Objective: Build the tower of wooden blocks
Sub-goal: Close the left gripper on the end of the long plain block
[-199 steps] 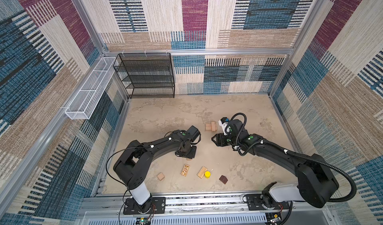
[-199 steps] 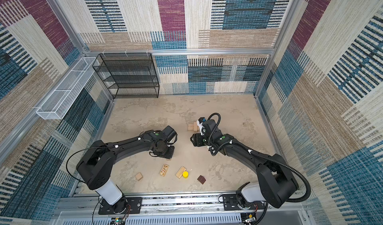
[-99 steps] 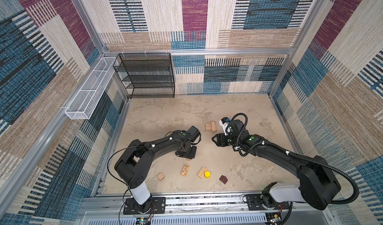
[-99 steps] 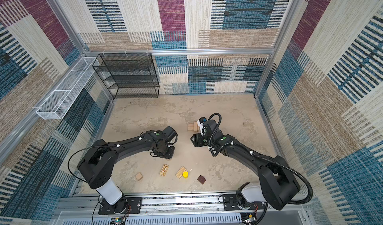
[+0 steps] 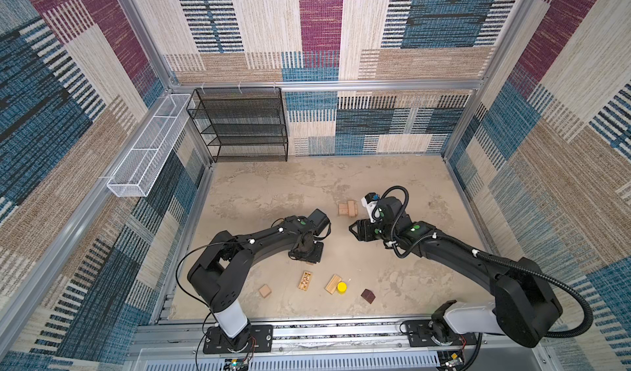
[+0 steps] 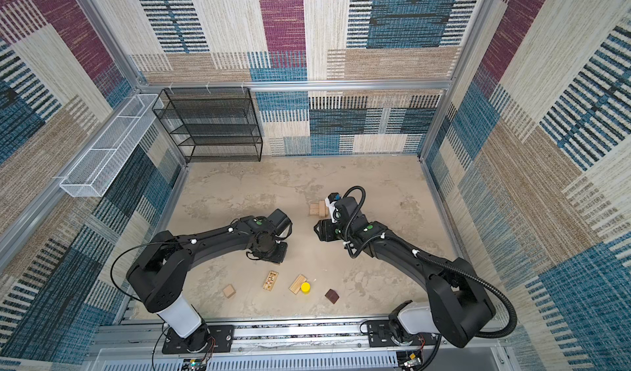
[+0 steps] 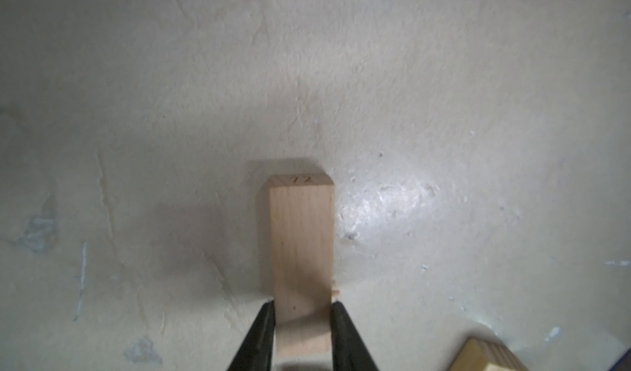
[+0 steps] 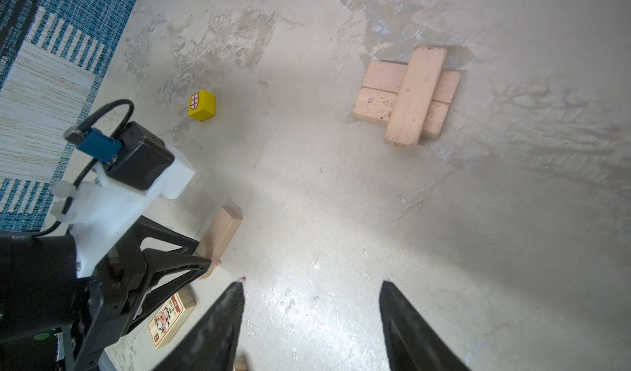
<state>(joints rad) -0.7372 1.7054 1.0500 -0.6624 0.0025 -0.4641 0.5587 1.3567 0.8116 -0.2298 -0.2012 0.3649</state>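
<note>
Beige, mottled tabletop (image 5: 273,195) fills the floor of a cell walled with patterned woven panels, with a black wire shelf (image 5: 244,123) at the far left and a white wire basket (image 5: 150,147) on the left wall.

The wood block tower (image 5: 347,208) sits right of centre, toward the far side. So far it is two pale planks side by side with a third laid across them, clearest in the right wrist view (image 8: 409,92).

The left gripper (image 7: 302,331) is clamped on the end of a pale plank (image 7: 302,243) near the middle of the table, one finger on each long side. That plank rests on the surface.

The right gripper (image 8: 309,294) stands spread and empty, just near of the tower and pointing left toward the other arm.

Along the near edge in both top views lie a tan cube (image 5: 264,290), a printed plank (image 5: 305,280), a plain plank (image 5: 333,284) touching a yellow cylinder (image 5: 341,286), and a dark brown block (image 5: 368,296). A yellow cube (image 8: 202,105) shows only in the right wrist view, apart from the held plank.

Against the frames from a second ago, almost nothing differs. Both arms keep nearly the same pose, the left elbow only slightly shifted, and the tower and every loose block are where they were.
</note>
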